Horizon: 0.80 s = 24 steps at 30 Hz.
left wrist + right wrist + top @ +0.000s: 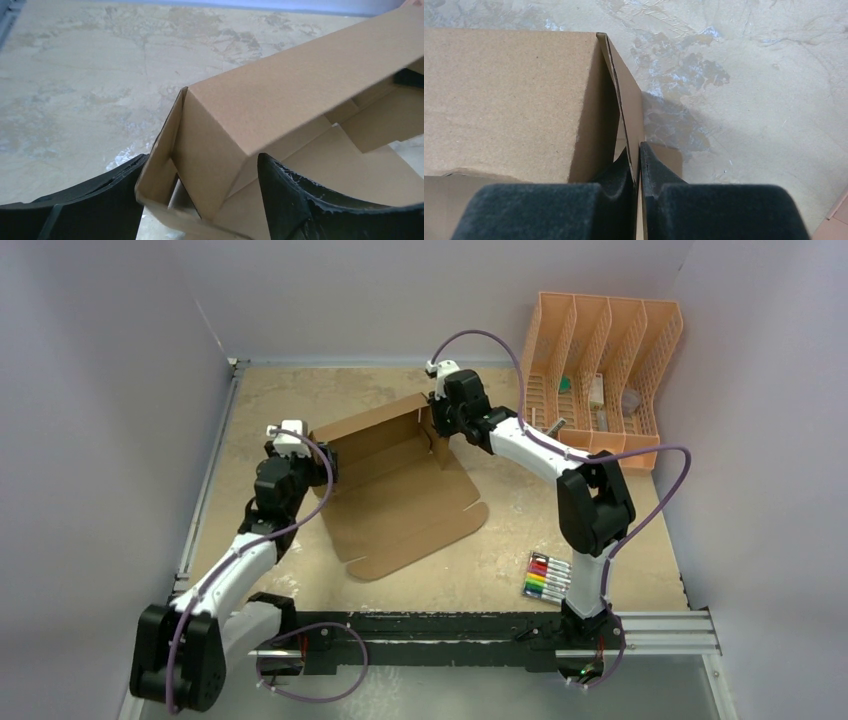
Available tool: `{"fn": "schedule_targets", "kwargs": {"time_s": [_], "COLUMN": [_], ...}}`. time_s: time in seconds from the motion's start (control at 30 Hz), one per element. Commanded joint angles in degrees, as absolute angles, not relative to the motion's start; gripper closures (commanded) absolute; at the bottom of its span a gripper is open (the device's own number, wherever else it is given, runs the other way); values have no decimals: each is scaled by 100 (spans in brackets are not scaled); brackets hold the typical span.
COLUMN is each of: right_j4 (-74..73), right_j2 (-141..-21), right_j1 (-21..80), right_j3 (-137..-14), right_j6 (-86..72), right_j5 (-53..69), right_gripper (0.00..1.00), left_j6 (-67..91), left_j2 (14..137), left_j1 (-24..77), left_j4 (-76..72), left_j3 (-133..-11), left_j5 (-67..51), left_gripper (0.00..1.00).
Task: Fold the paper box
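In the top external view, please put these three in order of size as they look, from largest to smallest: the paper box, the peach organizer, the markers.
1 and 2. paper box and peach organizer: nearly alike in extent, so I do not rank them.
3. markers: clearly the smallest.

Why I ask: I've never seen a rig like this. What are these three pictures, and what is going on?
Two robot arms are bolted to a table. The wide picture looks down from above; the other two come from a camera on each arm's wrist. On the table lie a half-folded brown paper box, a peach slotted organizer and some coloured markers. The right tool is pinched shut on a thin upright flap of the box. The left tool stands open, one finger on either side of a box corner.
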<state>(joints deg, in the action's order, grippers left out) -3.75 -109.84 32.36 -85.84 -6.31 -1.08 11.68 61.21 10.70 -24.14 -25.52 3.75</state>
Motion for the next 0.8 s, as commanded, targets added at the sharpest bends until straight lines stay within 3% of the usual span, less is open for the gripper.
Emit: {"fn": "schedule_targets", "kwargs": {"time_s": [0.0,0.23,0.37,0.47,0.77], "right_j4": [-506,-519,-443,-398,-327], "right_j2": [-10780,-10776,-10712,-10672,-10453], "right_j1": [3254,3247,3246,3253,3244], "right_j3": [-8512,-8584,-8460,-8388,-8240], "right_j6": [-696,-340,-286,-262,-185], "right_j5": [-283,-460,-469,-448,-597], "right_gripper": [94,95,95,95,95], "left_j6": [499,31,-462,-854,-2107], "left_j2": [5143,4801,4661,4875,5795], "left_j1": [1073,1008,422,-297,-884], "left_j4": [-1442,159,585,833,1907], "left_j3": [-2898,-3707,-3991,-4353,-5652], "left_j5": [317,26,-696,-1562,-2493], "left_gripper": [19,16,18,20,29]}}
